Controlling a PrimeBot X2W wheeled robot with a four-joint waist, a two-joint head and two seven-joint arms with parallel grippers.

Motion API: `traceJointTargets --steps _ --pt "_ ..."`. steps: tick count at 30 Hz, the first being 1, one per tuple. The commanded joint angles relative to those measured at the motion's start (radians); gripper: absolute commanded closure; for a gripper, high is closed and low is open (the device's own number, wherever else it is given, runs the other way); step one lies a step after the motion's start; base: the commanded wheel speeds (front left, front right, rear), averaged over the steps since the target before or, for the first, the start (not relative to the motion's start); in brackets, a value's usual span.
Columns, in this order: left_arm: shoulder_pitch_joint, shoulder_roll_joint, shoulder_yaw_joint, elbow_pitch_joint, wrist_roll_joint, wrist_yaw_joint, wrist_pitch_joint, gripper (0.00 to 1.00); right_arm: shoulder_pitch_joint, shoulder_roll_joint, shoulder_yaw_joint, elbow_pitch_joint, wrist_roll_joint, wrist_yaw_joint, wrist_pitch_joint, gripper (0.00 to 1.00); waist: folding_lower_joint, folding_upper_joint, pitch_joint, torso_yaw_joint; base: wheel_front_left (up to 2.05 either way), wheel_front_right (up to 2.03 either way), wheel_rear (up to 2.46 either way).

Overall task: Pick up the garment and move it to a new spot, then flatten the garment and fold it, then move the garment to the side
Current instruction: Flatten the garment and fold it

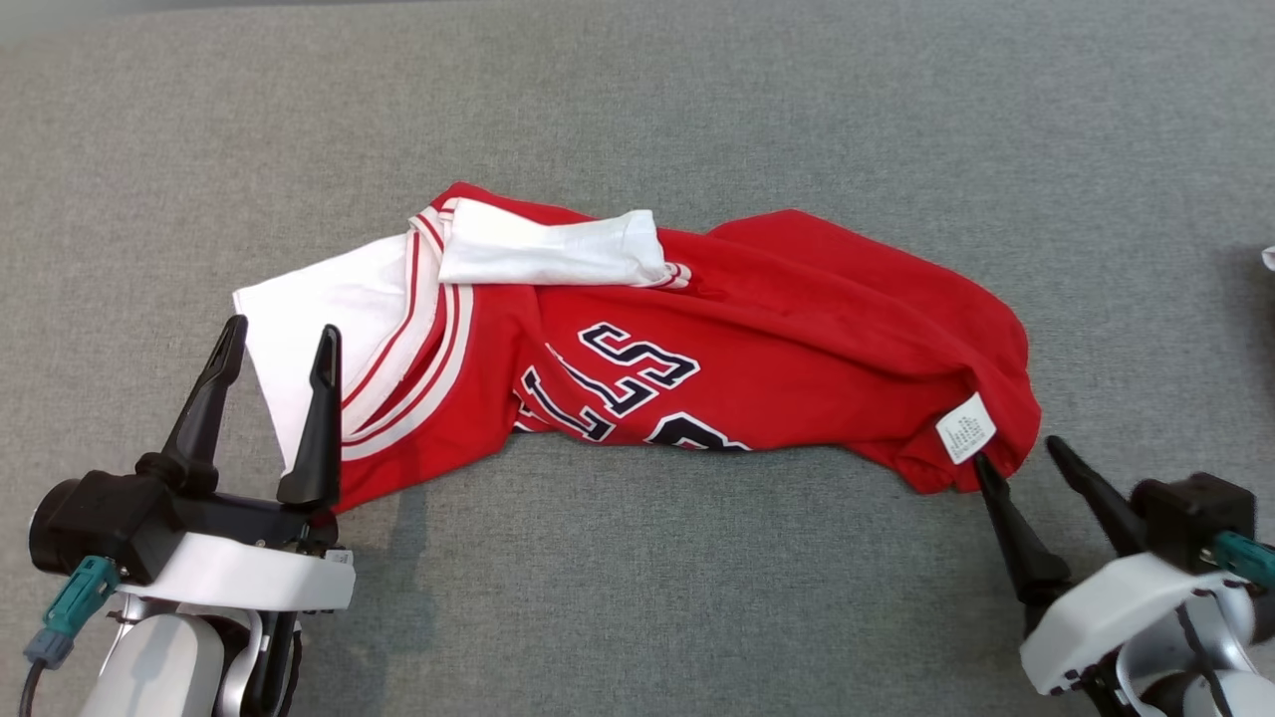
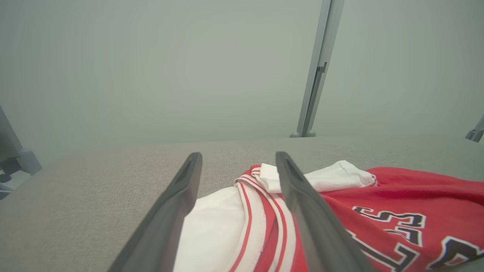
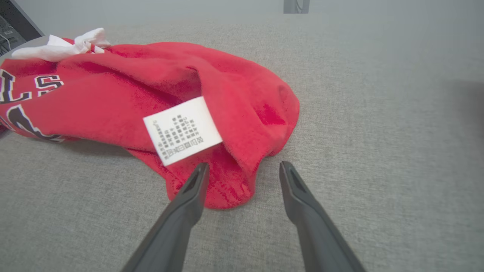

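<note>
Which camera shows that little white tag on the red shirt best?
The right wrist view: the tag is large, its print visible. The head view shows it small; the left wrist view faces the white-sleeved end of the shirt.

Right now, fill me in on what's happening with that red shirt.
A two-armed robot is working on a red and white jersey that lies bunched up on the grey surface. The left tool stands open by the white sleeve. The right tool stands open at the other end, beside the care label. Neither grips the cloth. The jersey is not yet flattened or folded.
</note>
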Motion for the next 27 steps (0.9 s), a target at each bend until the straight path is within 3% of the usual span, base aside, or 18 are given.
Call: traceJointTargets --steps 1,10,16,21,27 --pt "0.007 0.008 0.007 -0.002 0.008 0.002 -0.005 0.0 0.015 0.002 -0.016 -0.01 -0.008 0.0 -0.014 0.0 -0.0001 0.0 -0.01 -0.007 0.0 0.0 0.0" --pt "0.041 0.014 0.027 -0.012 0.009 0.036 -0.003 0.0 0.123 0.047 -0.177 -0.189 -0.079 0.0 -0.055 0.0 -0.0001 0.0 -0.061 -0.036 0.0 0.0 0.0" --pt "0.072 0.02 0.041 -0.025 0.005 0.061 0.008 0.0 0.086 0.088 -0.27 -0.309 -0.13 0.0 -0.107 0.0 -0.0001 0.0 -0.101 -0.044 0.0 0.0 0.0" --pt "0.1 0.026 0.039 -0.038 0.007 0.074 0.024 0.0 0.06 0.106 -0.245 -0.318 -0.151 0.0 -0.137 0.0 -0.0001 0.0 -0.143 -0.044 0.0 0.0 0.0" --pt "0.132 0.021 0.016 -0.053 0.011 0.086 0.054 0.0 0.083 0.109 -0.179 -0.244 -0.137 0.0 -0.147 0.0 -0.0001 0.0 -0.181 -0.038 0.0 0.0 0.0"
